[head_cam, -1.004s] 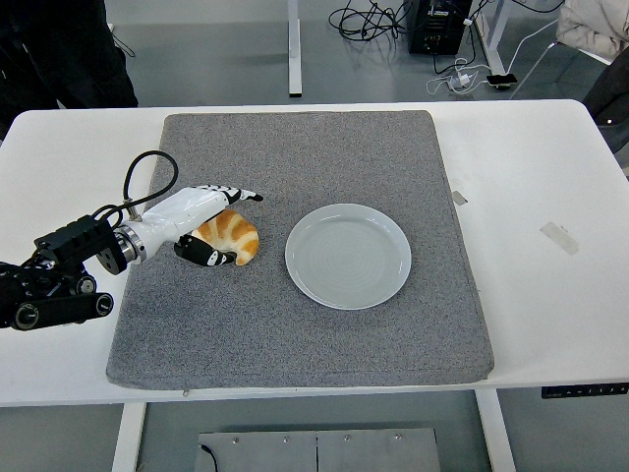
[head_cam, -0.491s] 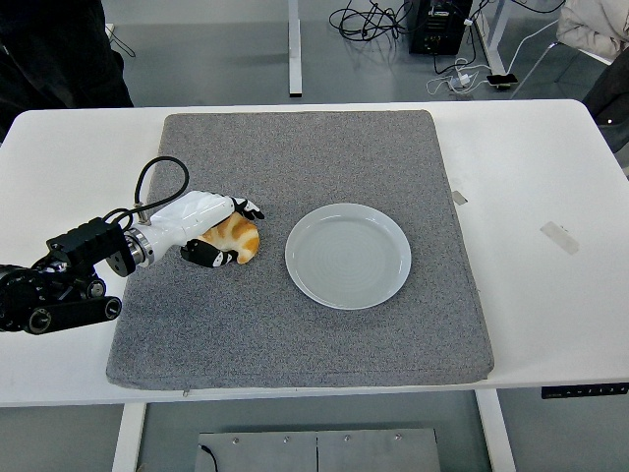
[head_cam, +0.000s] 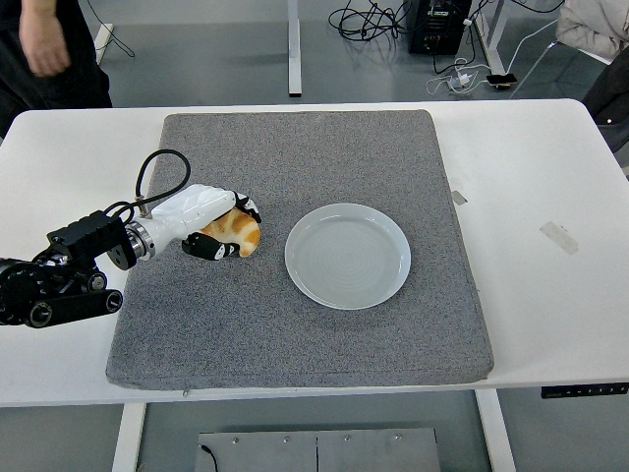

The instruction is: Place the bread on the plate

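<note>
Surface: grey mat (head_cam: 324, 324) lying on white table (head_cam: 531, 285), plate (head_cam: 348, 256) sitting bare.
Hand: left hand (head_cam: 211, 224) clasping bread (head_cam: 234, 232).
Hidden: fingers covering the bread's left part.

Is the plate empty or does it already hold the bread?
Empty. The plate shows bare surface; the bread lies left of it on the mat, in the left hand.

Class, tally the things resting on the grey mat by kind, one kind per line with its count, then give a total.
Bread: 1, gripped by the left hand
Plate: 1, nothing on it
Total: 2, both on the grey mat
</note>
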Action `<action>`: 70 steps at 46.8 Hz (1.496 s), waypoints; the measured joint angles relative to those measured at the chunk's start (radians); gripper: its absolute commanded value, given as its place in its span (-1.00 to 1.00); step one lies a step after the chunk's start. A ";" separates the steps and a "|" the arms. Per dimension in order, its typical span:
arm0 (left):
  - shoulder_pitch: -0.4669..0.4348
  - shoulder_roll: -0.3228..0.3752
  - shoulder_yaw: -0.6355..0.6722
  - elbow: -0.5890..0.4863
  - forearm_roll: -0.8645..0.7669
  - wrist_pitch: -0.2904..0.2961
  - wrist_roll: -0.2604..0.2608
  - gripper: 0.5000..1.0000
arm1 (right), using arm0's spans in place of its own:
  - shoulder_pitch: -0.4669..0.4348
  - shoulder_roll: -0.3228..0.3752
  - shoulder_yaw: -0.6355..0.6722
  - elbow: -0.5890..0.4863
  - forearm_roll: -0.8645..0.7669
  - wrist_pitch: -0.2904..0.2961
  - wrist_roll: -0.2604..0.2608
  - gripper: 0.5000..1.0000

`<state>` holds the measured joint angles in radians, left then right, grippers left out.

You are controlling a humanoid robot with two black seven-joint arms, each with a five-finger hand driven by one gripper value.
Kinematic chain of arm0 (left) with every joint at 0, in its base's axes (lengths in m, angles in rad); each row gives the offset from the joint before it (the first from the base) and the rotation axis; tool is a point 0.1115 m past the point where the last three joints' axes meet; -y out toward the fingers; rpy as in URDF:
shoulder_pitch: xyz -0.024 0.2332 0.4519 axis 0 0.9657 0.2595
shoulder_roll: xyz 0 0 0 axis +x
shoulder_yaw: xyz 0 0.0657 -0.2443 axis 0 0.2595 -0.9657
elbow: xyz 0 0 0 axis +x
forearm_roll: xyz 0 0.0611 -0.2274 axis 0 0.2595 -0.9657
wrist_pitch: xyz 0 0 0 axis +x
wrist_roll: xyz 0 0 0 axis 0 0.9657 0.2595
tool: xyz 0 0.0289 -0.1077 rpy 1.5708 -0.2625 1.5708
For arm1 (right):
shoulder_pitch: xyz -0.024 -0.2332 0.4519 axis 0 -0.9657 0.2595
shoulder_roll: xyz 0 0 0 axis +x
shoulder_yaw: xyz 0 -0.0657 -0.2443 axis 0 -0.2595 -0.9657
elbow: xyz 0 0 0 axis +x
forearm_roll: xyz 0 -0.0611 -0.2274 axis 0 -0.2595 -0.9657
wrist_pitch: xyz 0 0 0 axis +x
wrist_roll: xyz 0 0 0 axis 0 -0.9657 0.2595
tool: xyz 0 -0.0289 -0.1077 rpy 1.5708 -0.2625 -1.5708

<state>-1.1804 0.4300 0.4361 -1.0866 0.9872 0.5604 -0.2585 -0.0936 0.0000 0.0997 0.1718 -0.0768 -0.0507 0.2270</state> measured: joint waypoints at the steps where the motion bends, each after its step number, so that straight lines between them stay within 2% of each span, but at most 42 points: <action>1: -0.007 0.001 -0.001 0.000 -0.001 0.000 0.000 -0.82 | 0.000 0.000 0.000 0.000 0.000 0.000 0.000 1.00; 14: -0.104 0.008 -0.036 -0.018 0.006 -0.018 -0.002 -0.92 | 0.000 0.000 0.000 0.000 0.000 0.000 0.000 1.00; 29: -0.182 -0.107 -0.033 -0.018 0.030 -0.019 -0.003 -0.94 | 0.000 0.000 0.000 0.000 0.000 0.000 0.000 1.00; 46: -0.170 -0.226 -0.026 0.010 0.074 -0.019 -0.002 -0.94 | 0.000 0.000 0.000 0.000 0.000 0.000 0.000 1.00; 61: -0.094 -0.319 -0.022 0.123 0.075 -0.019 -0.008 -0.95 | 0.000 0.000 0.000 0.000 0.000 0.000 0.000 1.00; 70: -0.068 -0.349 -0.023 0.142 0.082 -0.019 -0.009 -0.95 | 0.000 0.000 0.000 0.000 0.000 0.000 0.000 1.00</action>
<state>-1.2485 0.0812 0.4130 -0.9445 1.0693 0.5415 -0.2671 -0.0936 0.0000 0.0997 0.1718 -0.0768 -0.0506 0.2270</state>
